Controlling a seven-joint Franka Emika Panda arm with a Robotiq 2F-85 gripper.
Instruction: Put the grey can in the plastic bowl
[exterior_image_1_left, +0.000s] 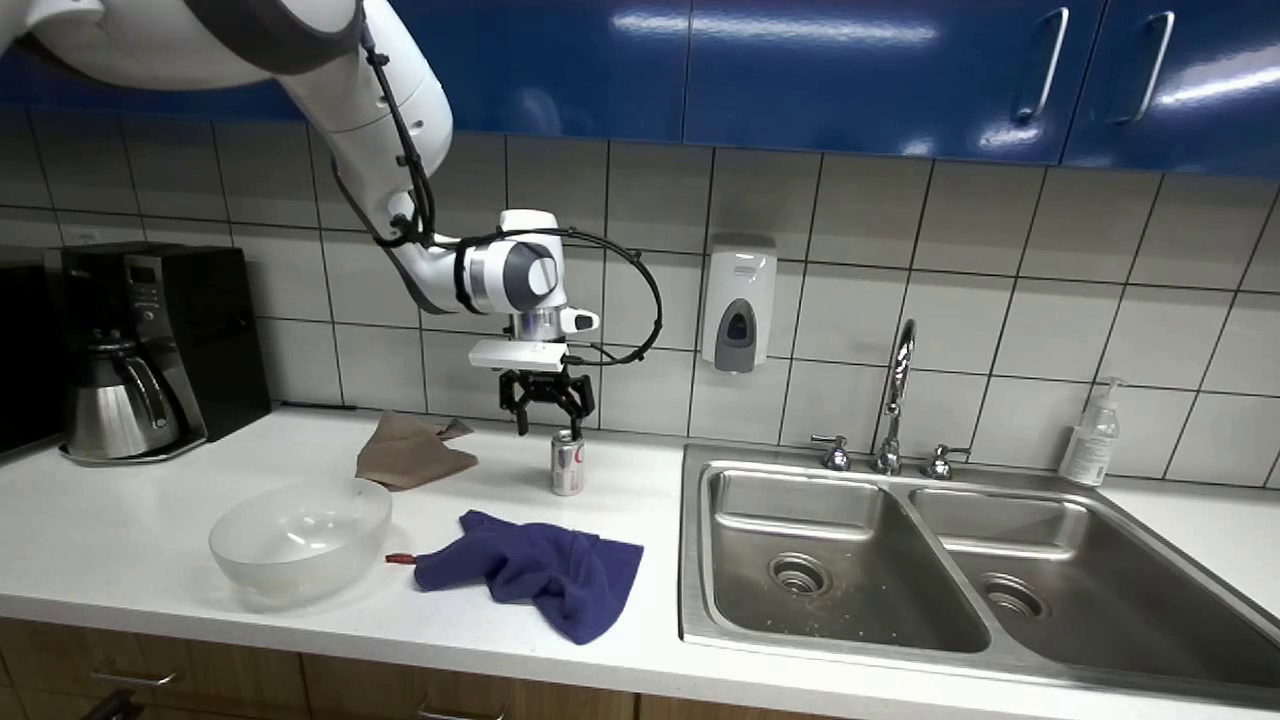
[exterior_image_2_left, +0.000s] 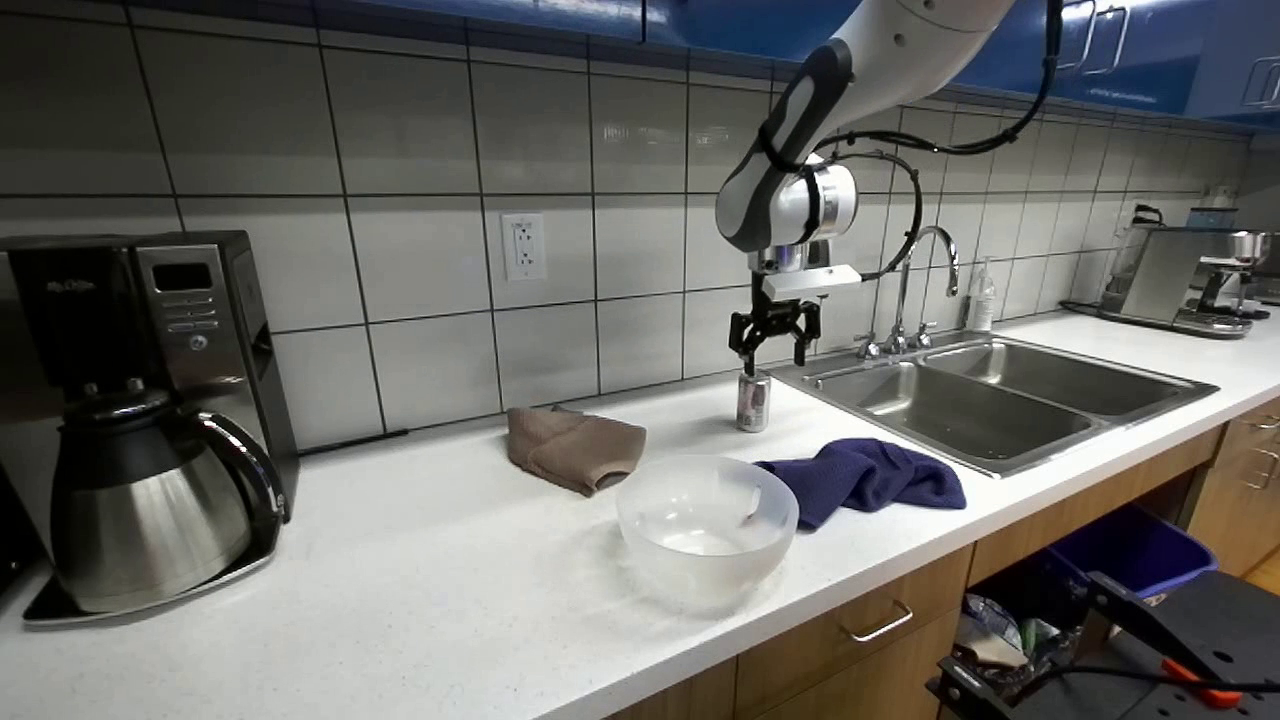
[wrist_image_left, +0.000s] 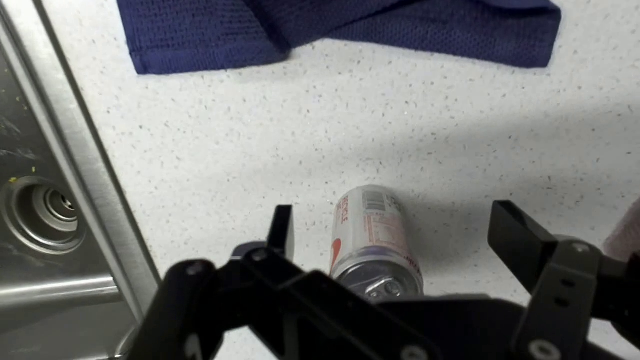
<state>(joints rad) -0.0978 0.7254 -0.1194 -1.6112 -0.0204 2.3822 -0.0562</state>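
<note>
The grey can (exterior_image_1_left: 567, 466) is a silvery soda can with red print. It stands upright on the counter in both exterior views (exterior_image_2_left: 753, 403). My gripper (exterior_image_1_left: 549, 432) is open and points down just above the can, also in an exterior view (exterior_image_2_left: 775, 362). In the wrist view the can (wrist_image_left: 370, 230) shows between the spread fingers (wrist_image_left: 392, 220), closer to the left finger, its top partly hidden by the gripper. The plastic bowl (exterior_image_1_left: 290, 575) is whitish and translucent, near the counter's front edge in both exterior views (exterior_image_2_left: 700, 580). It is out of the wrist view.
A blue cloth (exterior_image_1_left: 540, 570) lies in front of the can, beside the bowl. A brown cloth (exterior_image_1_left: 410, 455) lies behind the bowl. A double steel sink (exterior_image_1_left: 840, 640) is on one side, a coffee maker with carafe (exterior_image_1_left: 120, 410) on the other. The tiled wall (exterior_image_1_left: 640, 400) stands close behind.
</note>
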